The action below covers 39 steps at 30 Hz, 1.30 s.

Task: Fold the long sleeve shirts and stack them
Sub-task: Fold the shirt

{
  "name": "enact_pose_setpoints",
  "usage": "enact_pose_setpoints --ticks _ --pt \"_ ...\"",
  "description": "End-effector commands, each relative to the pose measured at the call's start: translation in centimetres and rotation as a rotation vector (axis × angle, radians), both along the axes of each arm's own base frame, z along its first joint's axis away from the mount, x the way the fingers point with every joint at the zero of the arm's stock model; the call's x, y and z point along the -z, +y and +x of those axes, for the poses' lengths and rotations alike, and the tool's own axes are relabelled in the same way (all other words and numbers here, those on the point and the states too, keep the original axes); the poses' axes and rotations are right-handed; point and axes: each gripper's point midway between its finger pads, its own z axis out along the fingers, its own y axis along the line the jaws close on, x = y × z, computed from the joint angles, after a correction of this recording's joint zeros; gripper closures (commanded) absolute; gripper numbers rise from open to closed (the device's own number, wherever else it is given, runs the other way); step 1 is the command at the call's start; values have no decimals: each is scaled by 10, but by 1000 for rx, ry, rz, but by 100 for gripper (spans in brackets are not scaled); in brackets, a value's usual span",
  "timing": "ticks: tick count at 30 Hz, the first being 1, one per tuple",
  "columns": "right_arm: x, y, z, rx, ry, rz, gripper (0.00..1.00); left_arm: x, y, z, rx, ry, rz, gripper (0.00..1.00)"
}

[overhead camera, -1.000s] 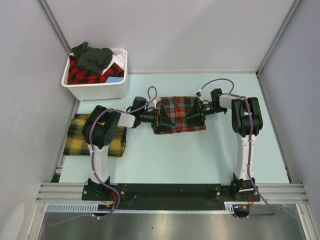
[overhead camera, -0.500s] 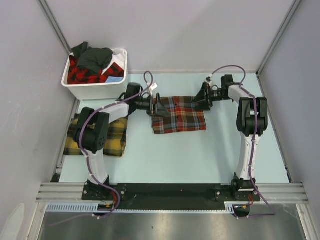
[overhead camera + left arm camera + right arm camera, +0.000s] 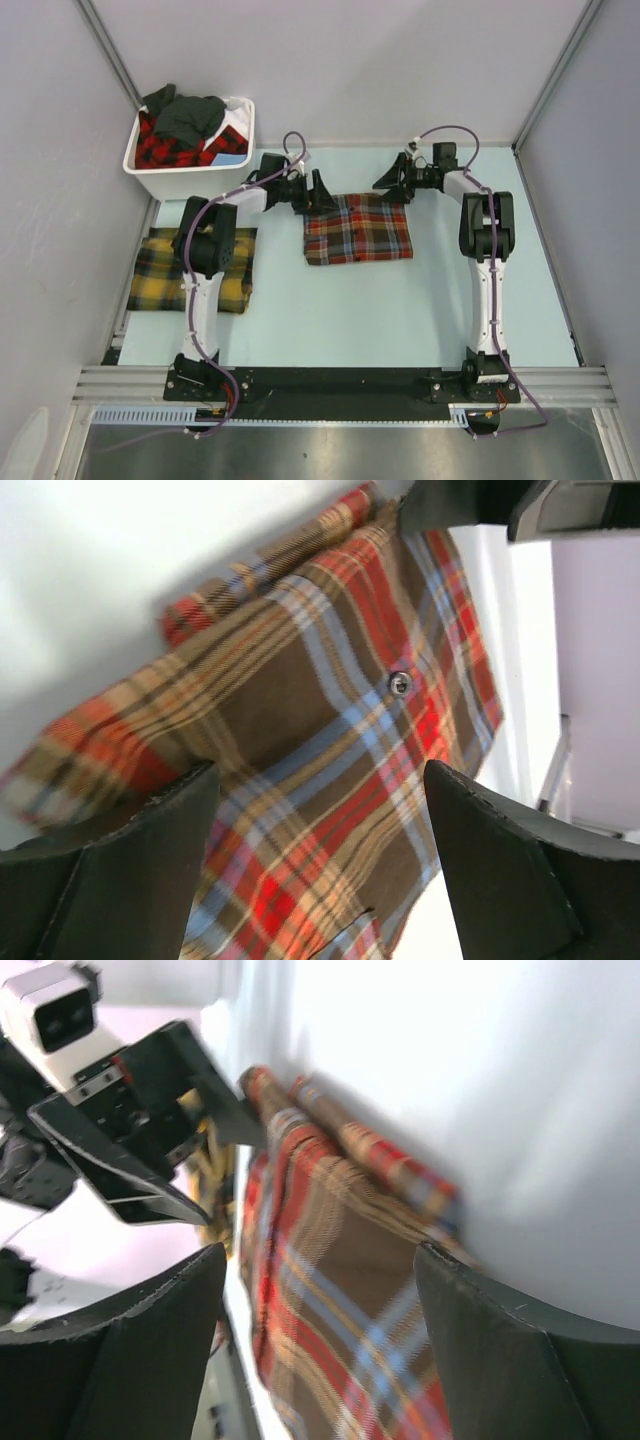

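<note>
The red-brown long sleeve shirt (image 3: 358, 228) with blue lines lies folded into a flat rectangle at the table's middle. My left gripper (image 3: 318, 192) hovers at its far left corner, open and holding nothing. My right gripper (image 3: 392, 182) hovers at the far right corner, also open and empty. In the left wrist view the plaid cloth (image 3: 330, 710) fills the gap between the fingers (image 3: 140, 860) from below. The right wrist view shows the same shirt (image 3: 330, 1260) under open jaws. A yellow-and-dark-green shirt (image 3: 190, 268) lies folded at the left, partly hidden by the left arm.
A white bin (image 3: 190, 178) at the far left corner holds red-black plaid and dark grey clothes. Grey walls close in the table at the back and on both sides. The opposite gripper (image 3: 130, 1140) shows in the right wrist view.
Both grippers have moved back over the red-brown shirt to its far edge. The shirt now lies flatter and squarer.
</note>
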Motion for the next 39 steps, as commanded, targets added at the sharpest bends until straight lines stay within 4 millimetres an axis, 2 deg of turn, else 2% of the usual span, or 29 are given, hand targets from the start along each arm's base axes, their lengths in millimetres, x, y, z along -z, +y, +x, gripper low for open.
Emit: enact_pose_setpoints --ticks 1,2,3,4,5,6,7,8,9,10,12,15,18,20,23,26,28,29,30,31,32,34,36,37,39 --pt "-5 -31 21 94 -91 -124 19 -43 23 13 -1 -168 47 11" --pt "-18 -31 12 79 -85 -112 19 -56 24 8 22 -204 35 11" --pt "-59 -31 4 57 -168 -100 19 -65 30 5 36 -253 48 11" --pt "-75 -31 -8 46 -188 -101 18 -86 37 -11 37 -289 47 11" --pt "-68 -47 -25 68 -151 -116 19 -90 43 -21 35 -288 50 12" --pt "-96 -55 -39 82 -219 -143 19 -76 53 -41 30 -231 72 13" --pt "-93 -61 -55 87 -183 -170 20 -87 58 -54 25 -239 84 16" --pt "-71 -71 -80 95 -105 -197 21 -84 62 -67 26 -222 100 17" --pt "-77 -77 -93 101 -136 -248 21 -63 66 -89 25 -146 112 17" --pt "-69 -80 -108 100 -101 -266 21 -62 68 -99 19 -130 115 18" --pt "-44 -86 -138 114 -28 -300 23 -38 70 -120 9 -44 130 19" --pt "-17 -86 -155 113 15 -323 25 -17 69 -129 13 16 134 20" --pt "5 -87 -154 98 12 -350 28 -4 70 -127 31 15 151 22" --pt "19 -86 -151 91 26 -355 29 0 67 -128 51 21 142 26" --pt "29 -78 -155 70 48 -348 33 6 53 -131 114 27 112 36" --pt "36 -68 -164 44 64 -348 41 12 44 -131 147 41 95 45" --pt "40 -65 -167 34 67 -351 54 18 39 -135 167 58 88 55" --pt "47 -65 -170 33 91 -350 63 22 38 -139 174 79 92 59" --pt "47 -64 -171 31 96 -345 70 26 38 -144 180 98 91 69" --pt "47 -64 -170 27 99 -347 76 27 37 -151 197 113 89 74" --pt "45 -66 -173 17 100 -354 88 29 37 -159 208 126 94 88" --pt "44 -71 -178 6 98 -388 100 23 34 -175 244 121 96 97" --pt "39 -81 -188 -31 95 -432 100 24 32 -203 293 150 95 100" --pt "41 -91 -189 -37 93 -474 100 17 24 -221 356 132 96 100" --pt "39 -104 -185 -68 67 -533 100 16 16 -252 441 142 95 100"
